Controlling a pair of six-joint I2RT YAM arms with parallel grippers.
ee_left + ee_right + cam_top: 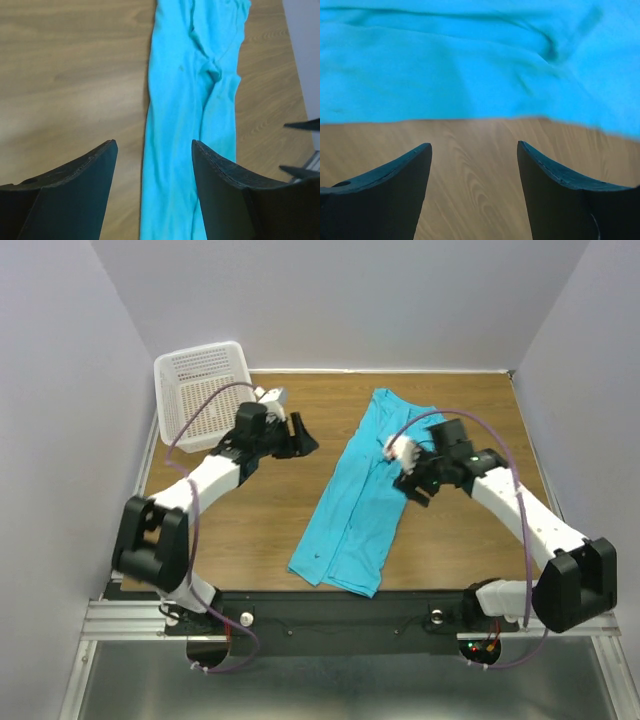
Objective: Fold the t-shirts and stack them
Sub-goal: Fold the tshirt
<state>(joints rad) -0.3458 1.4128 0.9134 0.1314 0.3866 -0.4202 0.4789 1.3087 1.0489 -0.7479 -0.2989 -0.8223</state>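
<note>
One turquoise t-shirt [358, 502] lies on the wooden table as a long narrow strip, folded lengthwise, running from the far middle toward the near edge. In the left wrist view the t-shirt [192, 100] stretches away between the fingers. My left gripper [300, 436] hovers open to the left of the shirt, nothing between its fingers [80, 190]. My right gripper [410, 478] is open at the shirt's right edge, over bare wood, with the t-shirt [470, 60] just ahead of its fingertips [555, 180].
A white perforated basket [205, 390] stands at the far left corner of the table [250, 530]. Grey walls close in the left, right and far sides. The black base rail runs along the near edge.
</note>
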